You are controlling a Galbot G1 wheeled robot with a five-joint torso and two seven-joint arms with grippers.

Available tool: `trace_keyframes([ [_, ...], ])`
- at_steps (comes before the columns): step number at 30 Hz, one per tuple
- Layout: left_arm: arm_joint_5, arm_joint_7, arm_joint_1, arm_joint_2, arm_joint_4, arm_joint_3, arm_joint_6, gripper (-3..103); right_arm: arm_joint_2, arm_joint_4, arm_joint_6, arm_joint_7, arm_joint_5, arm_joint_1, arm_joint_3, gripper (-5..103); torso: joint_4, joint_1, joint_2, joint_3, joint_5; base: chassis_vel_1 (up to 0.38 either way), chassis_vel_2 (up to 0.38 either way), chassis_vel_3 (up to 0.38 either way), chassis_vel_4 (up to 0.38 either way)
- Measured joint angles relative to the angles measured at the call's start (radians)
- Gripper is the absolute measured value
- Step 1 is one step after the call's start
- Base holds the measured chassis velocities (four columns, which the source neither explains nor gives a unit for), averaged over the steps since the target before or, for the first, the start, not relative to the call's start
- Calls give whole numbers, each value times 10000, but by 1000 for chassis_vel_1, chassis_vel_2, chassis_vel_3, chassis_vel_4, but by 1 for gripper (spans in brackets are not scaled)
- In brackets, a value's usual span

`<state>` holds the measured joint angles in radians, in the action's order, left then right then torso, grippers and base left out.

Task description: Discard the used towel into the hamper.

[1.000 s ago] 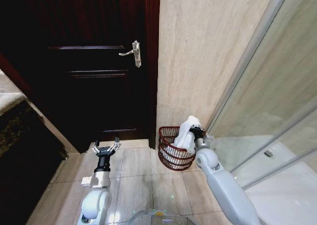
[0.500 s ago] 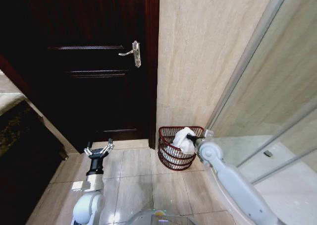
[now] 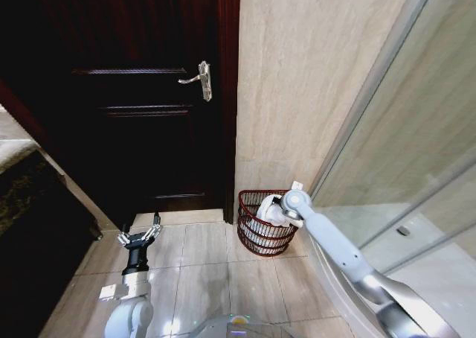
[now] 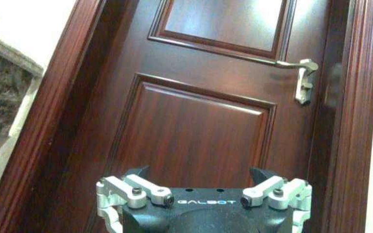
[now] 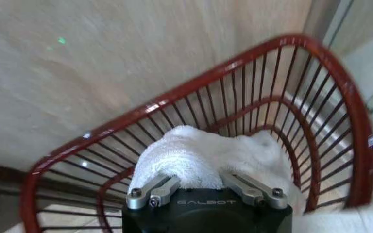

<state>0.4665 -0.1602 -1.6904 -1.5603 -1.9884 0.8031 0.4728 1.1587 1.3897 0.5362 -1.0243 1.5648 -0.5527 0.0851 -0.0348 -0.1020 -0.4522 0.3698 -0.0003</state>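
Two arms frame the head view, with a dark wooden door (image 3: 141,100) filling the far left and middle of the scene. Low on the left, the left gripper (image 3: 137,237) hangs above the pale tiled floor (image 3: 201,278), fingers spread apart with nothing between them, pointing toward the door. Its own wrist view looks straight at the door panels and shows the silver lever handle (image 4: 301,77) from below, while the gripper sits at the frame's bottom edge, its finger links set wide apart, so the spread of the fingers can be seen here too. Further right, past the door frame, the hamper (image 3: 262,222) stands on the floor against the beige tiled wall (image 3: 312,77), tucked beside the glass shower screen (image 3: 416,152). The right arm reaches across to it, and the right gripper (image 3: 272,211) sits at the hamper's rim with the white towel (image 3: 265,213) bunched at its tip. From the head the grip itself is too small to judge; the right wrist view settles it, showing both fingers (image 5: 157,187) pressed into the towel (image 5: 206,158), clamped on it, the cloth held inside the red wire ring of the hamper (image 5: 173,102).
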Motion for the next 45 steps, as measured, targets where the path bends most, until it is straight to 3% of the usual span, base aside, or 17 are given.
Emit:
trace_keyframes([
  [10, 170, -64, 58, 70, 60, 114, -114, 100, 973, -1434, 37, 715, -964, -227, -435, 8, 1, 1, 0, 0, 1, 0, 0, 0, 0],
  [14, 172, -64, 182, 133, 27, 114, -238, 100, 1259, -1678, 472, 1061, -1062, -372, -875, 6, 1, 0, 0, 0, 1, 0, 0, 0, 0],
  [19, 171, -43, 262, 184, 38, 128, -312, 100, 1314, -1734, 953, 2040, -1458, -528, -1344, 26, -1, 0, 0, 0, 2, 0, 0, 0, 0],
  [20, 171, -43, 262, 184, 38, 128, -312, 100, 1314, -1734, 953, 2040, -1458, -528, -1344, 26, -1, 0, 0, 0, 2, 0, 0, 0, 0],
  [22, 171, -39, 254, 198, 36, 143, -326, 100, 1045, -1602, 922, 2892, -2098, -643, -1344, 37, 1, 0, 0, 0, 3, 0, 0, 0, 0],
  [24, 171, -39, 252, 197, 34, 144, -327, 100, 972, -1524, 849, 3099, -2205, -674, -1342, 37, 1, 0, 0, 0, 3, 0, 0, 0, 0],
  [26, 197, 214, 289, 171, 32, 94, -310, 100, 533, -641, 916, 4160, -2253, -967, -1518, 53, 0, 0, 0, 0, 5, 0, 0, 0, 0],
  [28, 243, 399, 313, 172, 12, 48, -317, 100, 420, -348, 1146, 4356, -2134, -1047, -1642, 53, 3, 1, 0, -1, 2, 0, 0, 0, 0],
  [34, 279, 574, 369, 222, -180, 32, -464, 100, 108, 591, 1276, 4397, -1890, -1276, -1844, 80, 0, 1, 0, -1, 2, 0, 0, 0, 0],
  [38, 226, 560, 364, 159, -249, 32, -532, 100, -100, 1376, 955, 4219, -2150, -1696, -1742, 96, 0, 1, 0, -1, 2, 0, 0, 0, 0],
  [42, 40, 567, 304, 81, -279, 28, -622, 100, -196, 1907, 737, 4333, -2562, -2201, -1765, 100, 1, 1, 0, -1, 4, 0, 0, 0, 0],
  [45, -62, 566, 177, 39, -334, 45, -737, 100, -288, 2606, 411, 4873, -3555, -2883, -2000, 100, -1, 1, 0, -1, 4, 0, 0, 0, 0],
])
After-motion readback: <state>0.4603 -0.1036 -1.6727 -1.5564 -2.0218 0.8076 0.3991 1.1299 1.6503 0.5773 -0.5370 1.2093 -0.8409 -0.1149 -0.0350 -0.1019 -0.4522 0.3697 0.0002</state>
